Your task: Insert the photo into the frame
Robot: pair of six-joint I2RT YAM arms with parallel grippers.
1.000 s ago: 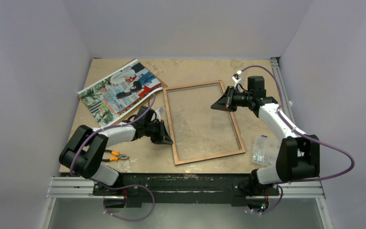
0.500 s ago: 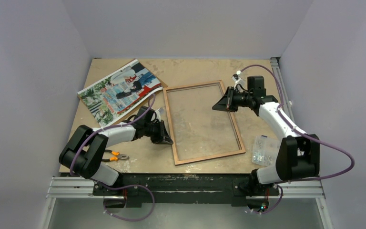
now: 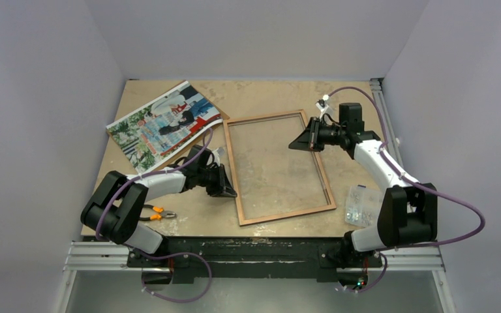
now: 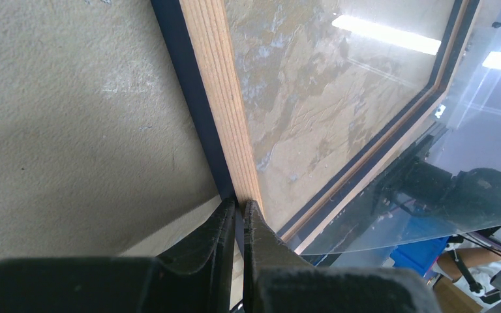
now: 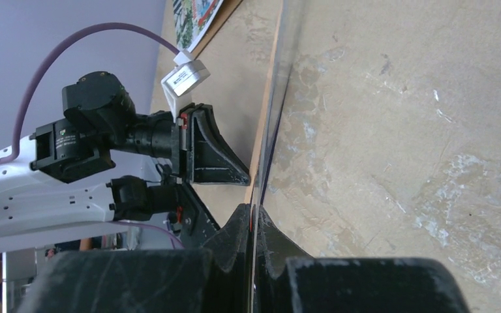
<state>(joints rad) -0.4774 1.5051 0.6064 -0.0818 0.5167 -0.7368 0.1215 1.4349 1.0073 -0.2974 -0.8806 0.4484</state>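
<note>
The frame point(image 3: 287, 214) lies mid-table with its wood-brown back up. My left gripper point(image 3: 230, 191) is shut on its left rail; in the left wrist view the rail point(image 4: 218, 85) runs between the closed fingers of that gripper point(image 4: 241, 203). My right gripper point(image 3: 293, 146) hangs over the frame's right half, shut on the edge of the clear pane point(image 5: 269, 124), which is seen edge-on running up from the gripper point(image 5: 253, 208). The pane point(image 4: 430, 143) tilts up above the frame. The photo point(image 3: 163, 124) lies at the far left on a brown backing board point(image 3: 199, 135).
Orange-handled pliers point(image 3: 154, 212) lie near the left arm's base. A clear bag of small parts point(image 3: 360, 205) sits at the near right, beside the right arm. Metal rails run along the table's right and near edges.
</note>
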